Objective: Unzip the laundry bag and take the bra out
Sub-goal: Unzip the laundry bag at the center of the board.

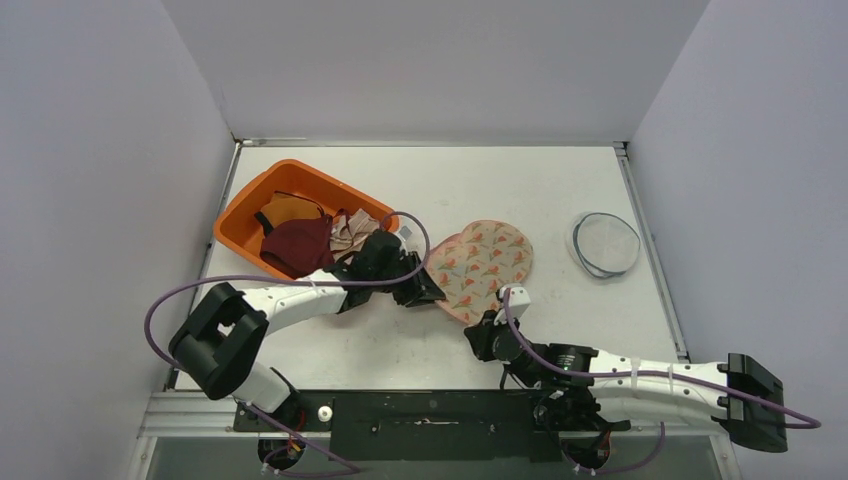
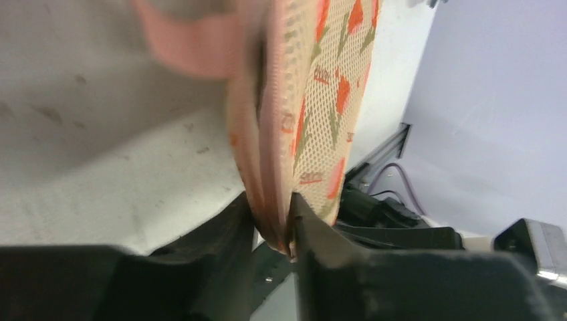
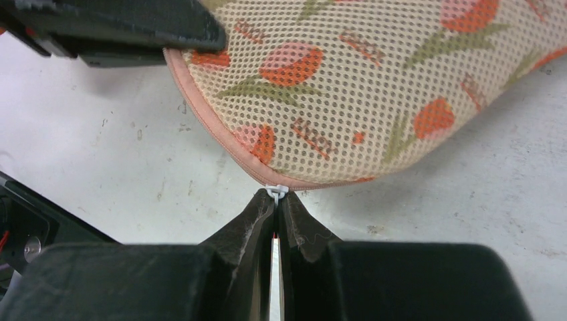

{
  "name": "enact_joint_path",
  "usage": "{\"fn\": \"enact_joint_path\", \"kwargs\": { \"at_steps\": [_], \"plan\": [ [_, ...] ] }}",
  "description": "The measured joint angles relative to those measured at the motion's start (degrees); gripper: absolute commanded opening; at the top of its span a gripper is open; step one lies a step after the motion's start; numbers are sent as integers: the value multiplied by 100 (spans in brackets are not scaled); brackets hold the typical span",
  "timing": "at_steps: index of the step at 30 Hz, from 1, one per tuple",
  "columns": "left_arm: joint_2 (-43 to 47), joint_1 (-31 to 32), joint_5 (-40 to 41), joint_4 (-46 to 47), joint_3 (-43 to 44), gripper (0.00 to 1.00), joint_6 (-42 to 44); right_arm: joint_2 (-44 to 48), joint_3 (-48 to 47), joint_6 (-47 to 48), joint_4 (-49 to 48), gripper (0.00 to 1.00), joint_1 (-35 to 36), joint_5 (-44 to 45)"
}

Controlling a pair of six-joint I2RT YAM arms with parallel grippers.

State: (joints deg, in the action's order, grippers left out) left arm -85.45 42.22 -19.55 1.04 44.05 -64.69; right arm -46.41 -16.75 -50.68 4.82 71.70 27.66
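- The orange bin [image 1: 236, 214] sits near the counter's far-left corner with a dark red garment [image 1: 298, 245] and other clothes in it. It is clear of the work, but the left arm's purple cable [image 1: 250, 281] loops close by its near side.
- The left gripper [image 2: 274, 221] is nearly shut, its jaws opening around the left edge seam of the laundry bag [image 1: 485, 262].
- The bag lies mid-counter and looks zipped. No bra shows, so it is presumably inside.
- The right gripper [image 3: 275, 207], at the bag's near edge, has its jaws all but closed on the small white zipper pull [image 3: 276, 191], gripped only at the very tips.
- Likely risks:
  - The tiny tab could slip out of so shallow a hold.
  - The whole bag could drag if the left jaws don't hold it.
  - The slider could run into the left finger, which sits on the same seam.
- A round grey mesh disc [image 1: 605, 243] lies toward the right edge, well apart.
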Motion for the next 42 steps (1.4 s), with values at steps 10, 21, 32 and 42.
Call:
{"fn": "enact_joint_path", "kwargs": {
  "at_steps": [10, 21, 32, 42],
  "plan": [
    [11, -208, 68, -20, 35, 95, 166, -614, -90, 319, -190, 5, -13, -136],
    [1174, 479, 286, 44, -1005, 97, -269, -1899, -872, 920, -1001, 5, -236, -719],
    [1010, 254, 907, 48, -1003, 23, -688, -1952, -942, 1097, -1093, 5, -245, -1014],
    [935, 195, 984, 68, -898, 0, -833, -1499, -920, 1082, -837, 5, -229, -1005]
  ]
}}
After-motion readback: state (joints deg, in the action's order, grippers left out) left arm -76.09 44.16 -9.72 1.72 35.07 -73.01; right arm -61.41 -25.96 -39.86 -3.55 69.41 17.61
